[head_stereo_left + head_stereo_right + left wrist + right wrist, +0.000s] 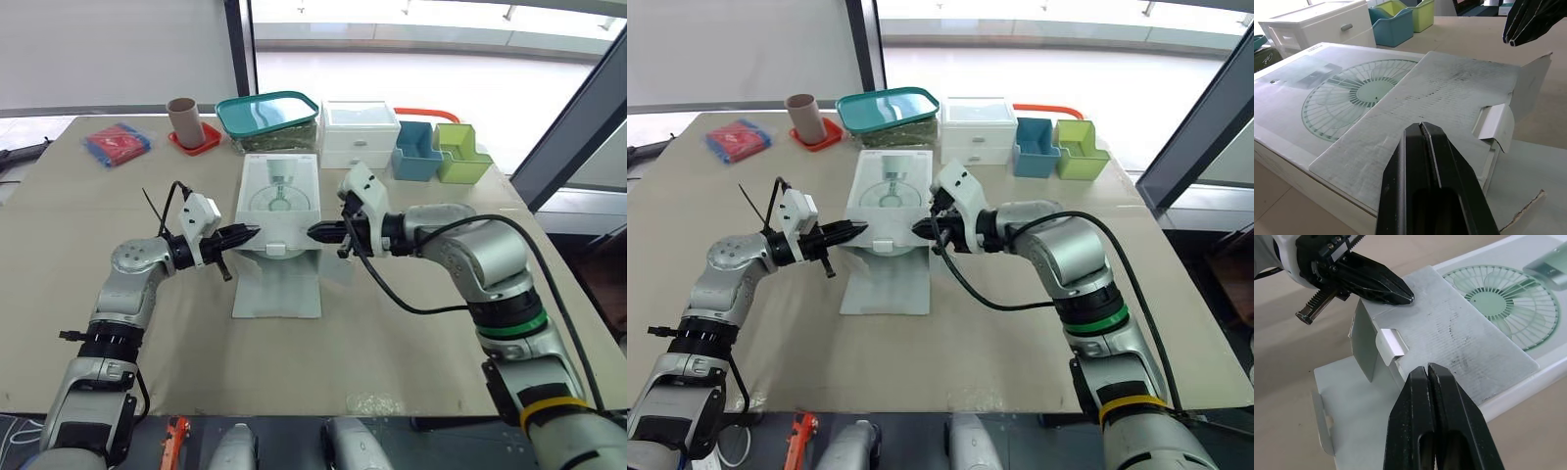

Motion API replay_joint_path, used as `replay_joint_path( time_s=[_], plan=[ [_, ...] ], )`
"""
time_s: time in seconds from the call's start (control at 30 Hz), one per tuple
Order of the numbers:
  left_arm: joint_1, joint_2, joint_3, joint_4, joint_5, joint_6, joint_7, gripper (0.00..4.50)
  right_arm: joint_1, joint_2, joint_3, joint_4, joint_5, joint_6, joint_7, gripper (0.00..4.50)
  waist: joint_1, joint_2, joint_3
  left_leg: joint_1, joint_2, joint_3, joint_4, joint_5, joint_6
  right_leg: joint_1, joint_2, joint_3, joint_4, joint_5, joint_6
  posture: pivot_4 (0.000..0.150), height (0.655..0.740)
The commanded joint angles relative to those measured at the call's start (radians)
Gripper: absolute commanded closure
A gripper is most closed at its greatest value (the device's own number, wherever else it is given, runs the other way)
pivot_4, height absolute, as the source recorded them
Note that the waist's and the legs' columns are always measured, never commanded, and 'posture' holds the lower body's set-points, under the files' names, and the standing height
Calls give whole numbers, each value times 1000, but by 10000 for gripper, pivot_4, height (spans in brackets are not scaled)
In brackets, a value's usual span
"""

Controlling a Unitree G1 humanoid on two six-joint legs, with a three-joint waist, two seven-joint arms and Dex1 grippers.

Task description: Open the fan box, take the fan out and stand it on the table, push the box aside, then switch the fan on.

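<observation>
The white fan box, with a fan printed on its top, lies flat in the middle of the table. Its long lid flap is folded out onto the table toward me. A grey inner flap with a small tuck tab rests over the box's near end. My left gripper is shut and empty, its tip at the left near corner of the box. My right gripper is also shut and empty, its tip at the right near corner, facing the left one. The fan itself is hidden.
Along the table's far side stand a brown cup on a red coaster, a teal-lidded container, a white drawer unit, a blue bin and a green bin. A red packet lies far left.
</observation>
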Motion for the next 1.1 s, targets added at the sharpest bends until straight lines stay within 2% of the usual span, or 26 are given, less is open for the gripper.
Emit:
replay_joint_path(
  time_s=[0.03, 0.2, 0.73, 0.87, 1.1],
  plan=[
    [20, 14, -14, 4, 21, 25, -5, 45000, -32, 12, -6, 25, -27, -26, -32, 44612, 0, 0, 0, 0, 0, 0, 0, 0, 0, 0, 0, 0, 0, 0, 0, 1500, 7400],
    [33, 35, -1, -35, 10, 43, -10, 45000, -24, 22, 53, 119, -99, -115, -27, 44612, -2, 0, 0, 0, 0, 0, 0, 0, 0, 0, 0, 0, 0, 0, 0, 1500, 7400],
    [86, 187, 57, -396, -120, 251, -44, 45000, 23, 97, 50, 144, -116, -183, -28, 44612, -5, 0, 0, 0, 1, 0, -1, 0, 0, -1, 1, 0, 0, 0, 0, 1500, 7400],
    [84, 206, 38, -426, -119, 277, -66, 45000, 27, 113, 41, 140, -116, -187, -34, 44612, -5, 0, 0, 0, 2, 0, -1, 0, 0, -1, 2, 0, 0, 0, 0, 1500, 7400],
    [76, 246, -12, -382, -46, 227, -119, 45000, 27, 132, 23, 156, -129, -201, -48, 44612, -5, 0, 0, 0, 2, 0, -1, 0, 0, -1, 2, 0, 0, 0, -1, 1500, 7400]
  ],
)
